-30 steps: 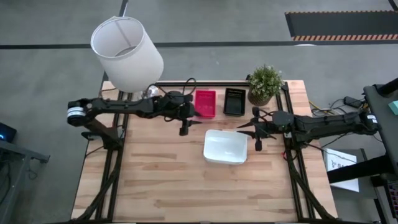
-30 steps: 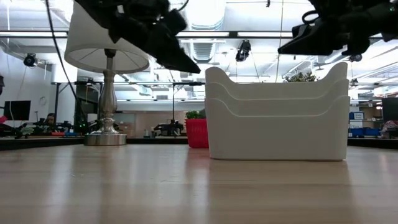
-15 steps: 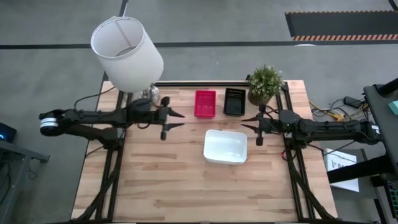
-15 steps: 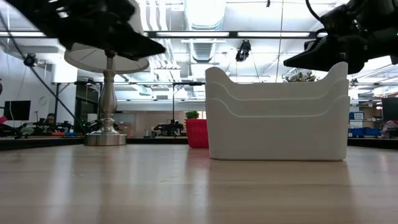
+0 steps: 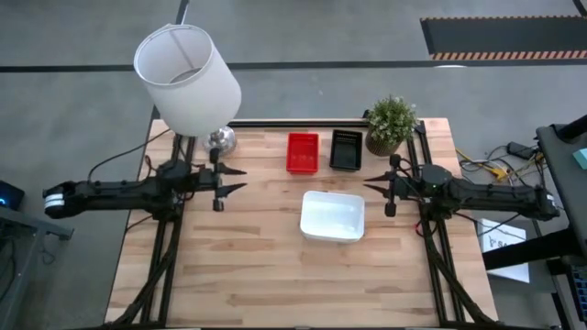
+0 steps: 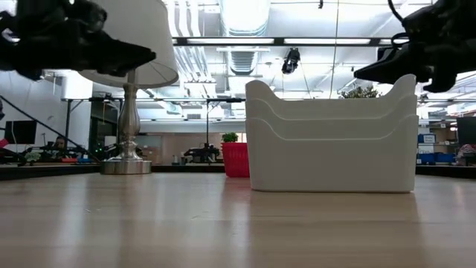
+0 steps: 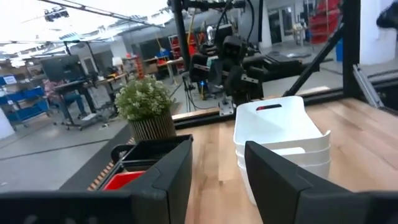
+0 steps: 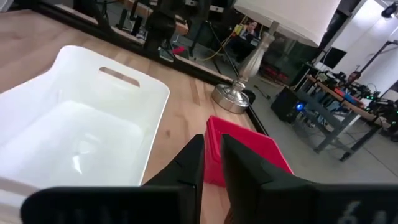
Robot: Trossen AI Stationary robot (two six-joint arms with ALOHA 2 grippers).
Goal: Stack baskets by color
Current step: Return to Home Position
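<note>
Three white baskets (image 5: 332, 215) sit nested in one stack (image 6: 331, 141) on the middle of the table. A red basket (image 5: 303, 152) and a black basket (image 5: 346, 149) rest side by side near the far edge. My left gripper (image 5: 242, 180) hovers open over the table's left side, pointing level toward the baskets (image 7: 217, 144). At the right of the table, just right of the white stack, my right gripper (image 5: 367, 181) hangs level, its fingers a narrow gap apart (image 8: 213, 140). Neither gripper holds anything.
A lamp with a white shade (image 5: 188, 78) and a metal foot (image 5: 220, 139) stands at the far left corner. A potted green plant (image 5: 392, 124) stands at the far right, beside the black basket. Bare wood lies along the near half of the table (image 5: 275, 275).
My left gripper has drawn back from beside the red basket toward the table's left edge, rising a little and levelling out. My right gripper has pulled back a little toward the right edge. The baskets have not moved.
</note>
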